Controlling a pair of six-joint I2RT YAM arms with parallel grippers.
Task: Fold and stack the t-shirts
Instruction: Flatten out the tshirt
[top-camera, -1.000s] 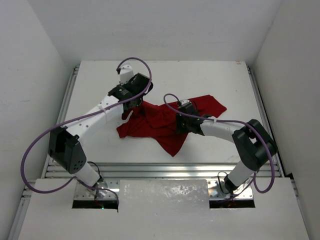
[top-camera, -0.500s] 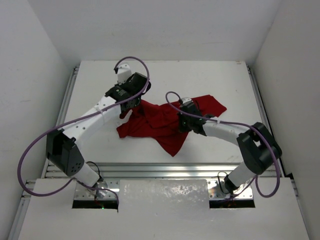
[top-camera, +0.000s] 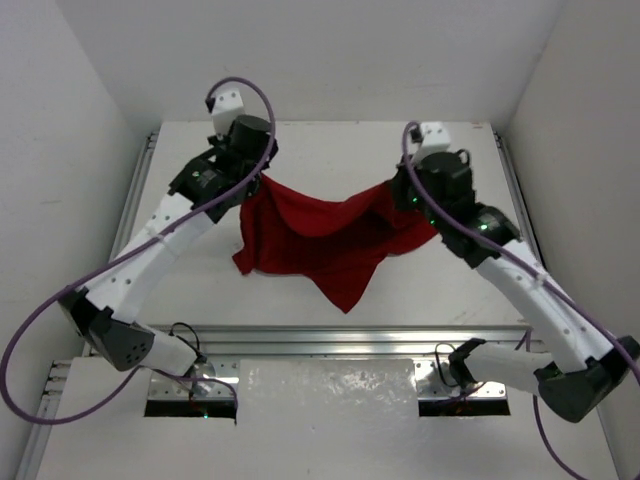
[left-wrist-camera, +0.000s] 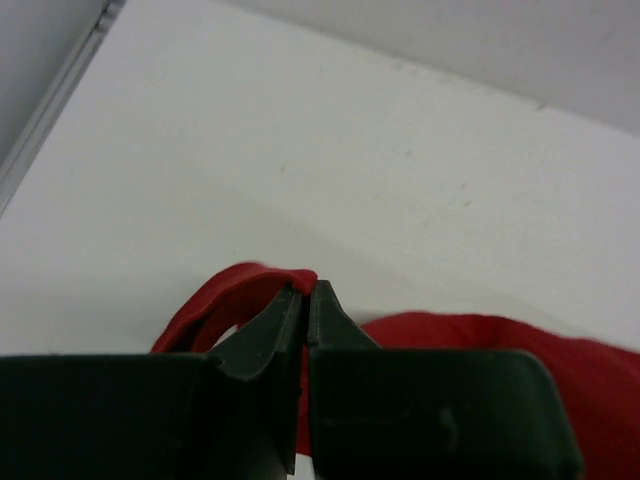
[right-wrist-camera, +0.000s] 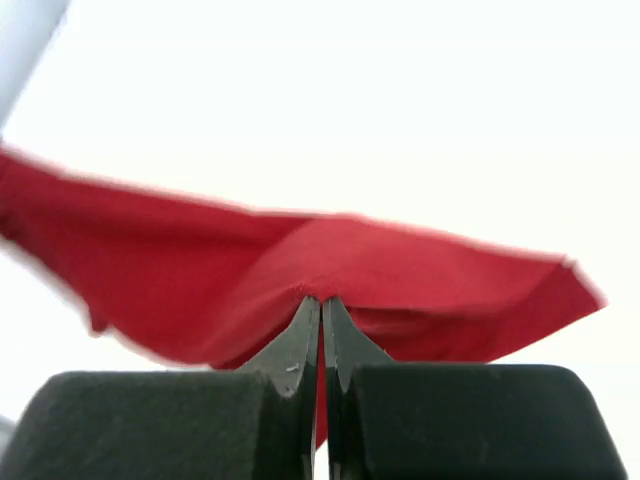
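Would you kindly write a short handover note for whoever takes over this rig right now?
Left claw: shut on the shirt, at one edge.
Right claw: shut on the shirt, at the opposite side.
Shirt: slung between both claws over the table, middle sagging, unfolded.
Done: both grips made.
Left: lay it flat, fold, stack.
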